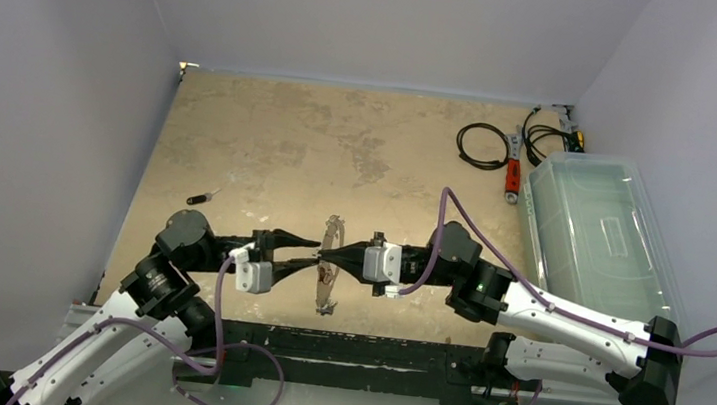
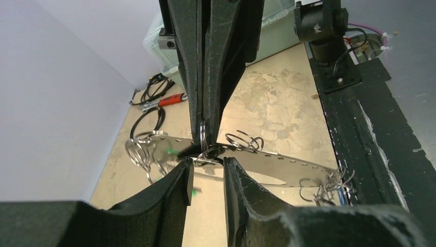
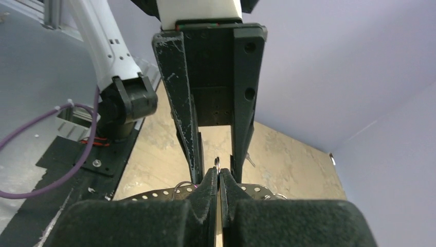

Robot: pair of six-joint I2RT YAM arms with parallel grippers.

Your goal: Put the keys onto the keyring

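The keyring [image 2: 277, 163] is clamped in the jaws of the right gripper [image 3: 219, 177], with those of the left gripper [image 2: 208, 170] apart beside it; a key [image 1: 200, 198] likely must be fetched next.

Tan, mottled table [image 1: 271, 133] enclosed on three sides by plain pale walls [image 1: 46, 79], evenly lit; clear lidded plastic bin [image 1: 598, 233] along right edge, black coiled cables [image 1: 481, 145] near far right corner, black strip [image 1: 339, 346] across near edge.

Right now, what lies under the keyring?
Under the keyring, which the right pincer clamps in the air, only bare table shows. The black fingers of the shut right pincer cover the spot below its middle, so that part cannot be seen.
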